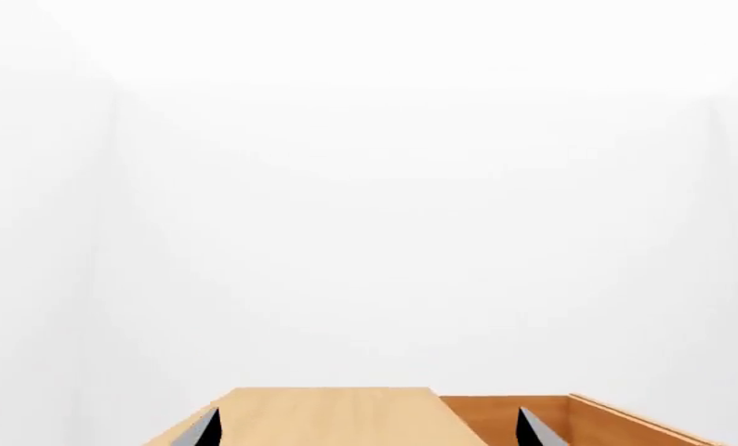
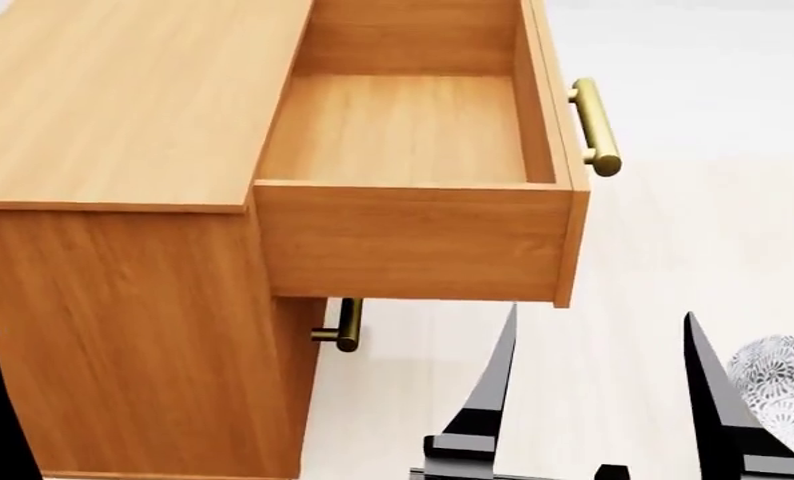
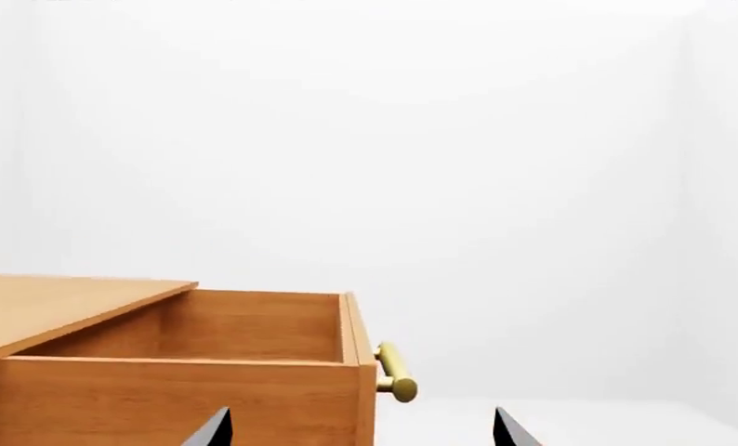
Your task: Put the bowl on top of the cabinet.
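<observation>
Right gripper point(image 2: 597, 400) hangs spread wide and empty beside the bowl point(image 2: 780, 385), cabinet point(image 2: 130, 110) top waiting above; left gripper point(image 1: 369, 429) also spread, empty.

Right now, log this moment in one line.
bowl: on floor, ungrasped | cabinet: top bare, top drawer open, empty | right gripper: open | left gripper: open
</observation>
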Available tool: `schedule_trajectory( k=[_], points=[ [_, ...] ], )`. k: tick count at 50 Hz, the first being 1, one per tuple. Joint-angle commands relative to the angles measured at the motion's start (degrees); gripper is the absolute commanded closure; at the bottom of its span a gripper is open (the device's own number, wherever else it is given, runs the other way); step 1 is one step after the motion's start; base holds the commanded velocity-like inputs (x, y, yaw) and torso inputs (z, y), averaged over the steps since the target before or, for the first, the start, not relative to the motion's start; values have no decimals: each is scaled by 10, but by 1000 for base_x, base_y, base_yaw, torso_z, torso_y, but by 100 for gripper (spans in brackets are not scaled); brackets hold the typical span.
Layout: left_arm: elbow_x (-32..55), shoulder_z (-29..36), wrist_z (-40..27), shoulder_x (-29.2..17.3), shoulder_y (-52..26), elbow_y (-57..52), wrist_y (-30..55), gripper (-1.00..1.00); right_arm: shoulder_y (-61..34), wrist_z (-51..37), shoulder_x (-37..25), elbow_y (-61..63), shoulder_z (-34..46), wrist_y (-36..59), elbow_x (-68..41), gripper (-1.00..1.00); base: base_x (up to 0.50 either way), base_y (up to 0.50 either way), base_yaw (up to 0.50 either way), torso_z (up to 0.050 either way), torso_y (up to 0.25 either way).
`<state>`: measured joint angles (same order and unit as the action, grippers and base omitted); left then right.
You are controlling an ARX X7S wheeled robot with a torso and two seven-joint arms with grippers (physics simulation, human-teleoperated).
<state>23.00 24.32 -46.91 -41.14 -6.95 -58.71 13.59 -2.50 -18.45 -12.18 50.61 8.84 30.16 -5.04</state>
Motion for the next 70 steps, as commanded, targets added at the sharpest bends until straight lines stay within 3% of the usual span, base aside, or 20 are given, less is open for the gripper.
schedule_trajectory(
  k=[1, 22, 41, 53, 56, 70],
  points=[
    [6, 3, -10, -9, -1, -3, -6, -100, -1, -4, -3, 1, 3, 0, -2, -100, 0, 0, 0, 50, 0],
    [8, 11, -6, -9, 1, 17, -42, -100, -1, -12, -10, 2, 3, 0, -8, -100, 0, 0, 0, 50, 0],
    [6, 23, -19, -6, -10, 18, -19, -100, 2, -28, -11, -6, -14, 18, -24, -100, 0, 0, 0, 0, 0],
    [-32, 60, 0, 10, 7, 45, -52, -100, 43, -85, 85, -77, -162, -77, -131, -100, 0, 0, 0, 0, 0],
    [-3, 47, -9, 7, -15, 29, -21, -100, 42, -102, 91, -90, -168, -84, -130, -100, 0, 0, 0, 0, 0],
    [-1, 41, -17, 2, -11, 29, -24, -100, 21, -165, 106, -150, -160, -126, -135, -100, 0, 0, 0, 0, 0]
  ],
)
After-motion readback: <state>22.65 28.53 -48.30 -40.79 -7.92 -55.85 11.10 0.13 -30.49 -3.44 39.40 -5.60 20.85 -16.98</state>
